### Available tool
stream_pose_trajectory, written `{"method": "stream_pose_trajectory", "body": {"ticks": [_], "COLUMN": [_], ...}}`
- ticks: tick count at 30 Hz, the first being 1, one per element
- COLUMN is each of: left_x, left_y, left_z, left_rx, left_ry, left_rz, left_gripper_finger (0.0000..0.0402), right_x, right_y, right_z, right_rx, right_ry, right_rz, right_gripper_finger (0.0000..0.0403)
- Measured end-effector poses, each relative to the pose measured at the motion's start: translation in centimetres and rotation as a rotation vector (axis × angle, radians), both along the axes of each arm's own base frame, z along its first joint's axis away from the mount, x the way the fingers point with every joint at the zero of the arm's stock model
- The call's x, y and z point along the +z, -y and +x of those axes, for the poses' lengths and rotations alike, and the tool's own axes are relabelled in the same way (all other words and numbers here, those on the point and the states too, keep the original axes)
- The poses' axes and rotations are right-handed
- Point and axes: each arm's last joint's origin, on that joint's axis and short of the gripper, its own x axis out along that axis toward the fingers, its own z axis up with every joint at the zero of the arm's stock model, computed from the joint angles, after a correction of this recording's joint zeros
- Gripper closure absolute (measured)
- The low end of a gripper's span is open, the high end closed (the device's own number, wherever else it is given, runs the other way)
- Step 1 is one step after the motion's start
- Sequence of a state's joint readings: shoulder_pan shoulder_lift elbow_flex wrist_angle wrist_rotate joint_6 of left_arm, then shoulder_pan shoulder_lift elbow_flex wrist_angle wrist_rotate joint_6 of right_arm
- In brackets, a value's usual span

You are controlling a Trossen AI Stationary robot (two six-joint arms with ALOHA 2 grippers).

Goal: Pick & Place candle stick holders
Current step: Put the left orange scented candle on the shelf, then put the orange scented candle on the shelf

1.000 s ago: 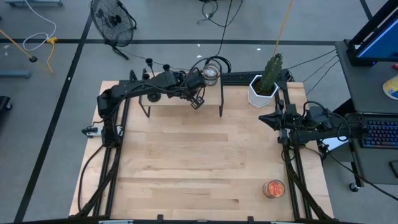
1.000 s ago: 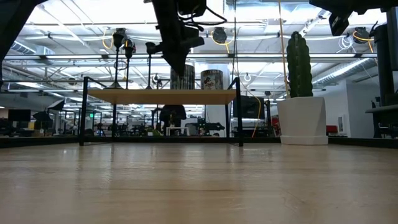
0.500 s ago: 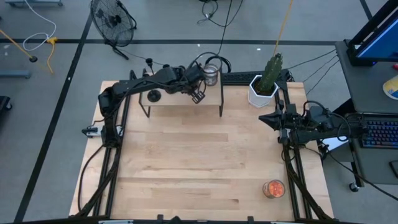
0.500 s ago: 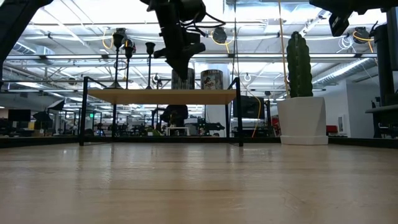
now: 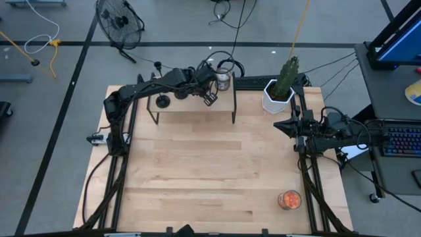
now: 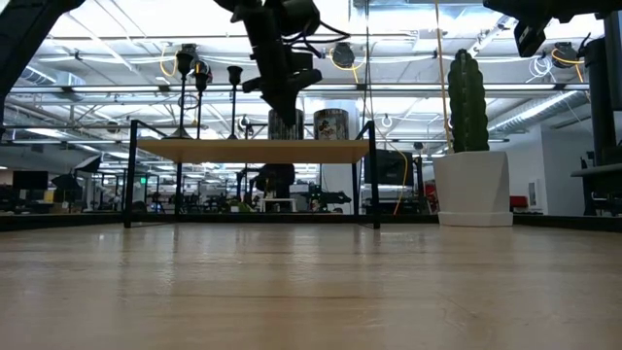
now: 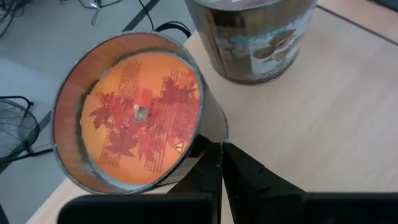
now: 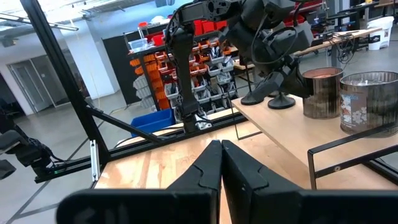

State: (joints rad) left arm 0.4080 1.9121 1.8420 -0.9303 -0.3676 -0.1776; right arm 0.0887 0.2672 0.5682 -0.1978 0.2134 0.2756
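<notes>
Three black candle stick holders (image 6: 184, 92) standing upright at the left end of a small raised shelf (image 5: 191, 108) along the table's far edge, clustered together, one disc base (image 5: 162, 101) plain from above. None gripped. Apart from them toward the shelf's right end, an orange-filled glass jar (image 7: 137, 115), then a silvery clear glass jar (image 7: 255, 37) close by it. Left gripper (image 7: 221, 149) poised over the shelf right at the orange jar's rim, fingers pressed together, clasping nothing. Right gripper (image 8: 221, 148) parked at the table's right side, well apart, fingers likewise closed and empty. White-potted cactus (image 5: 281, 85) at the far right corner; another orange jar (image 5: 289, 199) near the front right.
</notes>
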Motion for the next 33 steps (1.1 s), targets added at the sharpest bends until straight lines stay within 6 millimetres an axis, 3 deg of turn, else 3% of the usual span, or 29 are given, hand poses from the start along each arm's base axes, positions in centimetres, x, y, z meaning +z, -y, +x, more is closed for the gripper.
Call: {"method": "stream_pose_trajectory", "body": {"ticks": [5,10,17,22,29,33], "left_x": [0.0,0.2,4.3,6.9,7.4,7.3], "left_y": [0.1,1.6,5.3,8.4,11.9,14.1], "left_z": [0.1,0.5,-0.9,-2.0,-2.1,-1.9], "left_rx": [-0.015,-0.056,-0.089,-0.173,-0.24,-0.27], "left_ry": [0.009,0.043,0.174,0.294,0.317,0.306], "left_rz": [-0.017,-0.07,-0.07,-0.172,-0.254,-0.262], "left_gripper_finger": [0.0396,0.0389,0.0396,0.039,0.0397,0.039], "right_x": [0.0,0.0,0.0,0.0,0.0,-0.1], "right_y": [0.0,0.0,0.0,0.0,0.0,-0.3], "right_z": [0.0,0.0,0.0,0.0,0.0,0.0], "right_rx": [0.0,0.004,0.005,0.005,0.008,0.103], "right_ry": [0.0,0.0,0.003,0.002,0.002,-0.014], "right_rz": [0.0,0.0,0.027,0.025,0.027,0.018], "right_gripper_finger": [0.0399,0.0399,0.0399,0.0399,0.0399,0.0399]}}
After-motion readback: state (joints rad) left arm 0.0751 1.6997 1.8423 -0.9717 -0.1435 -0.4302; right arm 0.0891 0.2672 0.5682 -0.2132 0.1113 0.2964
